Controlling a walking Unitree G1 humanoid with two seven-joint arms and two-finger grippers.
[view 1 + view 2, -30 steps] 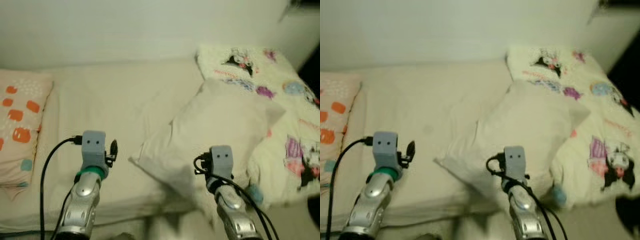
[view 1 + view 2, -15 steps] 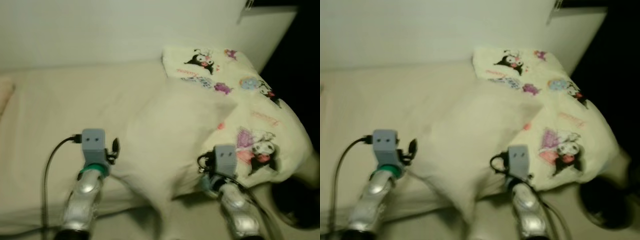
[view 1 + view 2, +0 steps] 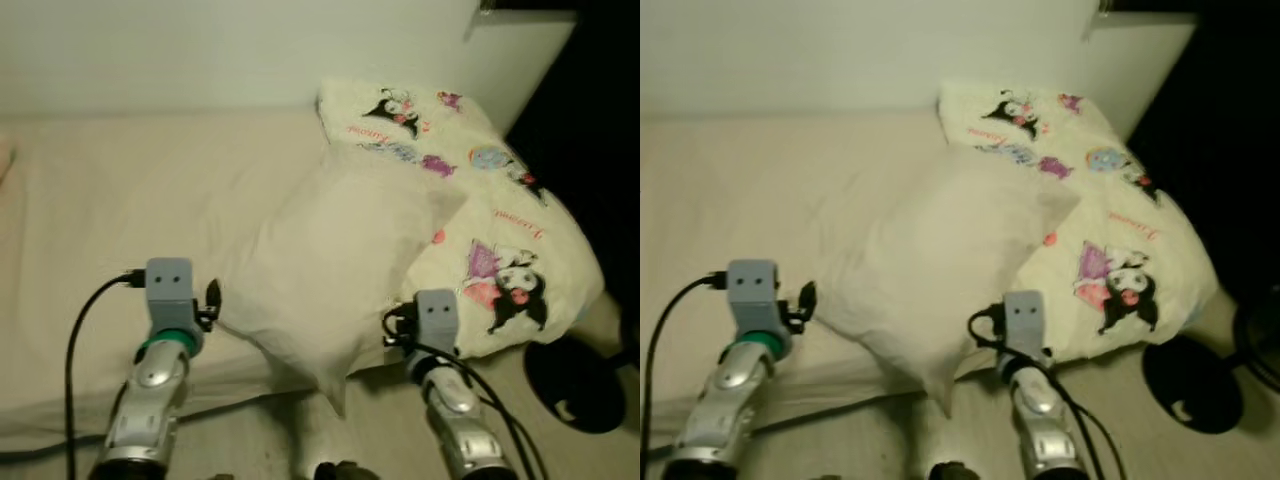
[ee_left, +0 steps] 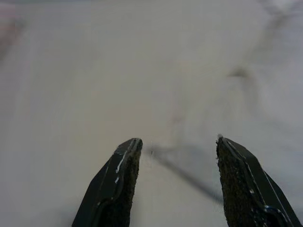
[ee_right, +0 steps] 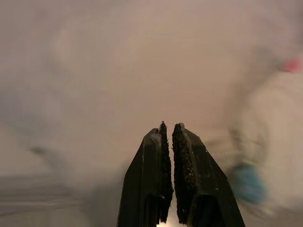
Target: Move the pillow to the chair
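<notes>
Beige bed (image 3: 90, 230), white pillow (image 3: 330, 270) against cartoon blanket (image 3: 490, 220), left claw (image 4: 175, 156) spread, right claw (image 5: 169, 130) pressed together

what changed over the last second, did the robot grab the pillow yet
Mostly the camera moved: the view swung to the robot's right, so the orange-patterned pillow left the picture and a dark round base on the floor came in. The white pillow lies as before against the cartoon-print blanket on the bed, not grabbed. The left gripper is open over the sheet; the right gripper is shut, empty, facing the pillow.
</notes>
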